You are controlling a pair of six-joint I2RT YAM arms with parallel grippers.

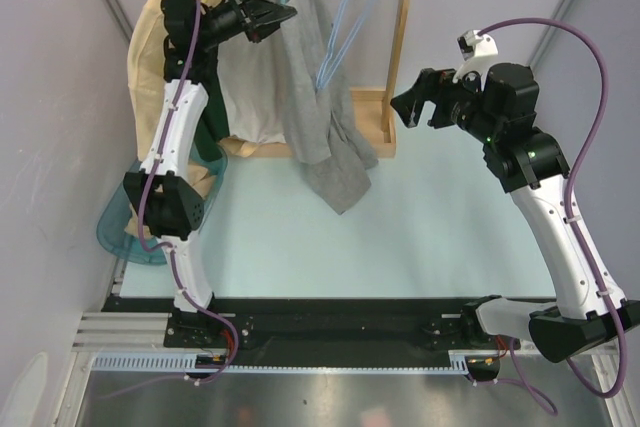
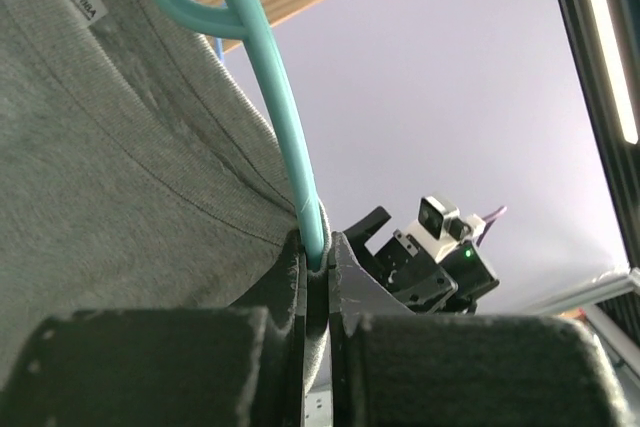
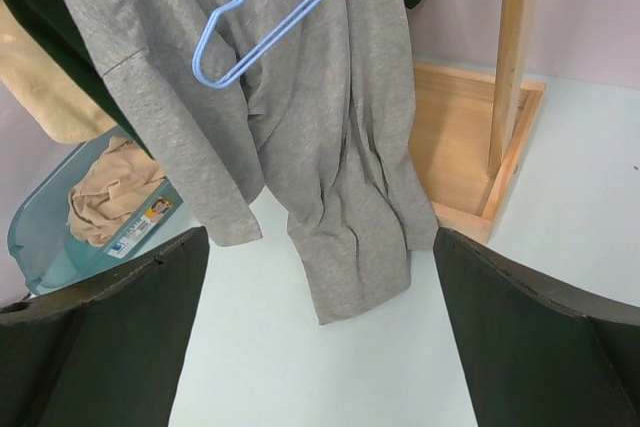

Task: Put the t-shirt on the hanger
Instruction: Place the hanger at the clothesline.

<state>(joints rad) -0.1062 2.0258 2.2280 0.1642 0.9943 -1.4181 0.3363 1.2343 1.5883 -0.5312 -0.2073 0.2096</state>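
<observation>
The left gripper [image 2: 318, 247] clamps the teal hanger [image 2: 280, 97] — perhaps the grey t-shirt [image 2: 100, 167] too — to steady it; right gripper [image 3: 320, 237] gapes, free for tugging.

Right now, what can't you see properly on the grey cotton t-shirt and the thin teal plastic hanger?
Left wrist view: the top edge cuts off the hook of the thin teal plastic hanger pinched by the left gripper.
Right wrist view: the top edge cuts off the neck and shoulders of the heather-grey cotton t-shirt.
Top view: the left gripper covers where hanger meets collar.
</observation>
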